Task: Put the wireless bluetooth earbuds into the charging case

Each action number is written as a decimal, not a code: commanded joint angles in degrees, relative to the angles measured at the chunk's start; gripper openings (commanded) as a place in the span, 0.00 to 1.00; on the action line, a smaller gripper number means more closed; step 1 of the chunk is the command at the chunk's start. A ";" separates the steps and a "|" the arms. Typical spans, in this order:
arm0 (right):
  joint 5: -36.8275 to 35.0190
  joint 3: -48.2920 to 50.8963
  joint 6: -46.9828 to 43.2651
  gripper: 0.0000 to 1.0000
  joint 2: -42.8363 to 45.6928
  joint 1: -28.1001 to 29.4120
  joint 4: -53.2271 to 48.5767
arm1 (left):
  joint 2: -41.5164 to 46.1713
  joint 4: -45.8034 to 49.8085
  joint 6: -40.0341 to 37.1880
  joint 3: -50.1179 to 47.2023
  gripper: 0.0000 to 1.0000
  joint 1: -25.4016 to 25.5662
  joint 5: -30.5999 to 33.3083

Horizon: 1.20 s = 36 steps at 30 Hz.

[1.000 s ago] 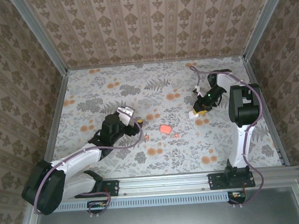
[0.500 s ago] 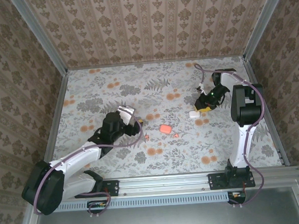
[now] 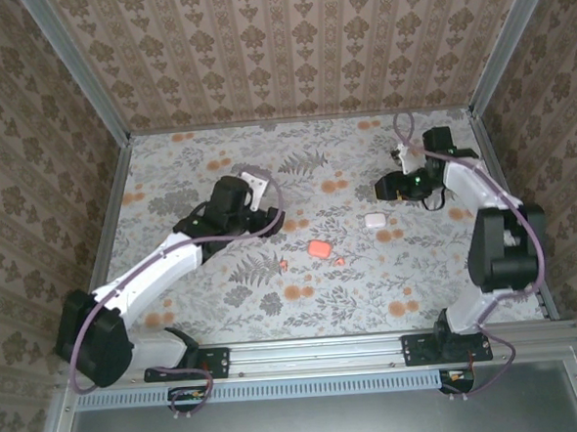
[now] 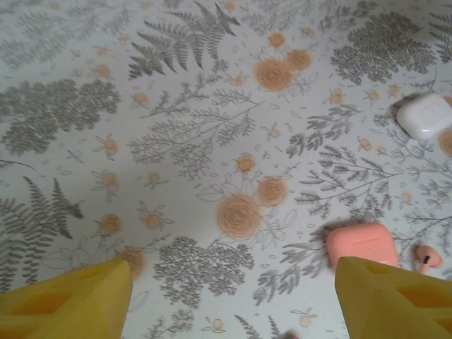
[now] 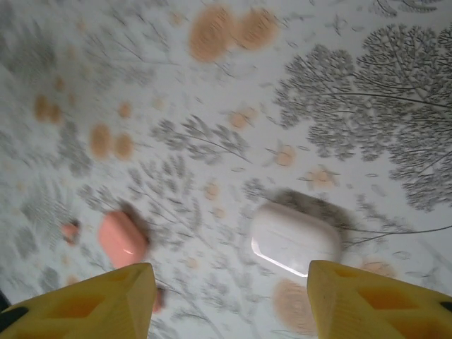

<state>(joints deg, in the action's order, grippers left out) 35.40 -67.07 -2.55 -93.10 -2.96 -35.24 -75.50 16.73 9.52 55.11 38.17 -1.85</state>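
A pink charging case (image 3: 319,247) lies shut mid-table, with a tiny pink earbud (image 3: 284,265) to its left and another (image 3: 338,261) to its right. A white charging case (image 3: 374,221) lies shut further right. My left gripper (image 3: 269,220) hovers open and empty, up and left of the pink case (image 4: 361,244); one earbud (image 4: 426,258) sits beside that case. My right gripper (image 3: 387,187) hangs open and empty above the white case (image 5: 295,239), clear of it. The pink case (image 5: 121,239) and an earbud (image 5: 70,229) lie to the left in the right wrist view.
The floral tablecloth (image 3: 226,308) covers the whole table. Patterned walls with metal corner posts (image 3: 106,110) close in three sides. A metal rail (image 3: 326,351) with both arm bases runs along the near edge.
My right gripper has opened and let go of the white case, which now lies on the cloth, and has drawn back toward the far right. My left gripper has moved away from the near earbud toward the far side.
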 commanded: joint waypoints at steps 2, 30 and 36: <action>2.93 10.20 14.55 0.63 5.89 3.77 17.54 | -6.83 16.81 3.23 10.53 0.75 2.97 -0.58; -15.25 33.55 29.11 0.67 30.05 3.84 28.41 | -47.68 41.73 12.88 48.80 0.72 16.28 3.30; -15.80 34.49 28.90 0.67 31.84 3.67 27.60 | -50.82 42.20 12.54 51.68 0.74 17.31 2.63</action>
<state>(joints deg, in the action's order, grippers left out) 20.97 -33.39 25.76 -62.81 1.10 -7.49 -125.49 56.80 21.04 104.49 54.65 1.37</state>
